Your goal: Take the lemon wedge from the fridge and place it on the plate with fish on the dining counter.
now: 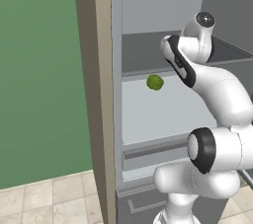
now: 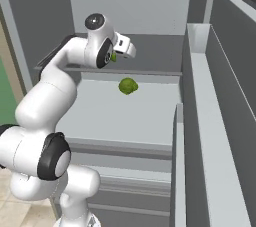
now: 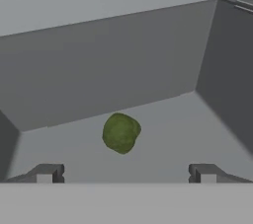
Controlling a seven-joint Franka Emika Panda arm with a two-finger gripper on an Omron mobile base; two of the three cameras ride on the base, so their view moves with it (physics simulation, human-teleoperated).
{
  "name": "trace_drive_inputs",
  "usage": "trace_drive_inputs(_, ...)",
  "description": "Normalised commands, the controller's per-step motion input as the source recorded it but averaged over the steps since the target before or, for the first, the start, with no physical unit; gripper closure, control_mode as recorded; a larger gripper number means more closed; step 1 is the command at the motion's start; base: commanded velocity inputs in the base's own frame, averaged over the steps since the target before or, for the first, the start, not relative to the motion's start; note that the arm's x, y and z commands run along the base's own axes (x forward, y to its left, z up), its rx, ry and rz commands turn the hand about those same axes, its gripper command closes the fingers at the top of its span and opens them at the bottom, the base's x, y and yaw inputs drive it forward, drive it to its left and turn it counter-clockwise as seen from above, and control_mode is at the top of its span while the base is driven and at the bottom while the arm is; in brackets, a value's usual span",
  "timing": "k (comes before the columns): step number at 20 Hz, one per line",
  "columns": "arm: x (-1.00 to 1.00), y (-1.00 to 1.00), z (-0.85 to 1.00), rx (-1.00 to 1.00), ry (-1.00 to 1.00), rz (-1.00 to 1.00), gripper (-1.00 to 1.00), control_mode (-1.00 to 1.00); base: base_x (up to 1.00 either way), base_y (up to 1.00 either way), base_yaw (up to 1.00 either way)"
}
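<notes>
Fridge (image 1: 116, 94) open, arm reaching in. Fingers (image 3: 126, 172) spread wide, nothing gripped — hovering just short of round green fruit (image 3: 121, 132) on pale shelf (image 2: 150, 108). Lemon wedge: can't tell where.

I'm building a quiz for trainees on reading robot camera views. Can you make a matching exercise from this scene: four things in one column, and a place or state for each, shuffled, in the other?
Things:
1. round green fruit
2. gripper
3. fridge door
4. floor

Place or state:
A. beige tiles
B. lying on a pale shelf
C. jaws wide apart, holding nothing
D. swung open, at the right of the right base view

Pairs: 1-B, 2-C, 3-D, 4-A
</notes>
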Motion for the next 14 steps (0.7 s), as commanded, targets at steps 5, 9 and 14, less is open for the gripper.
trace_drive_inputs(5, -0.06, 0.0, 0.0, 0.0, 0.0, 0.0, -1.0, -1.0, 0.0, 0.0, 0.0)
trace_drive_inputs(9, -0.03, 0.0, -0.06, 0.0, 0.0, 0.01, -1.0, -1.0, 0.0, 0.0, 0.0)
trace_drive_inputs(14, -0.06, 0.0, -0.03, 0.0, 0.0, 0.01, -1.0, -1.0, 0.0, 0.0, 0.0)
